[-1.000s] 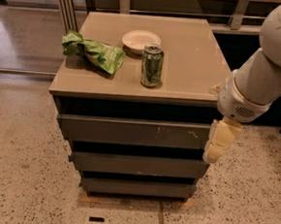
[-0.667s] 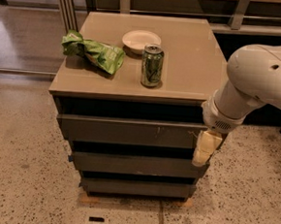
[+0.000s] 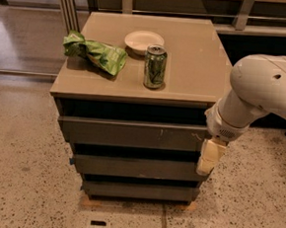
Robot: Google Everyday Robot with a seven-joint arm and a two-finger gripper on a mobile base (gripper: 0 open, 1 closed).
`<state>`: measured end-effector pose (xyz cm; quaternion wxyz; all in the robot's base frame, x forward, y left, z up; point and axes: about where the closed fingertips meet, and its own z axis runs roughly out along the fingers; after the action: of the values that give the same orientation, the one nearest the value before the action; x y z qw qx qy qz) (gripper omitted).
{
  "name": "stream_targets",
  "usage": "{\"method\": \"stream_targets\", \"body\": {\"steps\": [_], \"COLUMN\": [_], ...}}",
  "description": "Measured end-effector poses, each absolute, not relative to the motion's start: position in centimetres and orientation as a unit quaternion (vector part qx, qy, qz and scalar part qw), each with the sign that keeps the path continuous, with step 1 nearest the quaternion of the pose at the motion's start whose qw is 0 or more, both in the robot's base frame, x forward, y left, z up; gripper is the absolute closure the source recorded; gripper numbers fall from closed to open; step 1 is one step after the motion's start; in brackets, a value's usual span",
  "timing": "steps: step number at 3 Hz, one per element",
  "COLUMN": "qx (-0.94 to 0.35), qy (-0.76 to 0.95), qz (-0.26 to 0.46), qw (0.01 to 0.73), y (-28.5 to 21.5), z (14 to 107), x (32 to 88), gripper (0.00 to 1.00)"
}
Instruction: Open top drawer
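Note:
The top drawer [image 3: 131,133] is a dark grey flat front without a handle, the uppermost of three, with small pale scratches right of centre. It sits under the tan cabinet top, with a dark gap above it. My gripper [image 3: 208,157] hangs from the white arm at the drawer's right end, pointing down, its pale fingers overlapping the right edge of the top and middle drawer fronts.
On the cabinet top [image 3: 196,65] lie a green crumpled chip bag [image 3: 94,53], a white bowl [image 3: 144,41] and a green can [image 3: 155,67]. Two more dark grey drawers [image 3: 139,167] sit below. Speckled floor surrounds the cabinet; shelving stands behind it.
The arm has swung left and down, bringing the gripper from beside the cabinet's right side in against the right edge of the drawer fronts.

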<state>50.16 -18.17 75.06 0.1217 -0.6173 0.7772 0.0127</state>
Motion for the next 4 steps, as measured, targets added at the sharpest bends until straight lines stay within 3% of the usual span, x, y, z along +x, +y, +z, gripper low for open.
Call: {"method": "stream_targets", "body": {"steps": [2,4], "qx": [-0.632,-0.637], "qy": [0.757,0.740], "qz": [0.048,0.070], "qw": [0.158,0.202], "y": [-17.3,-17.1], "z": [69.9,65.9], "x": [51.6,56.6], "gripper": [0.00,0.00]}}
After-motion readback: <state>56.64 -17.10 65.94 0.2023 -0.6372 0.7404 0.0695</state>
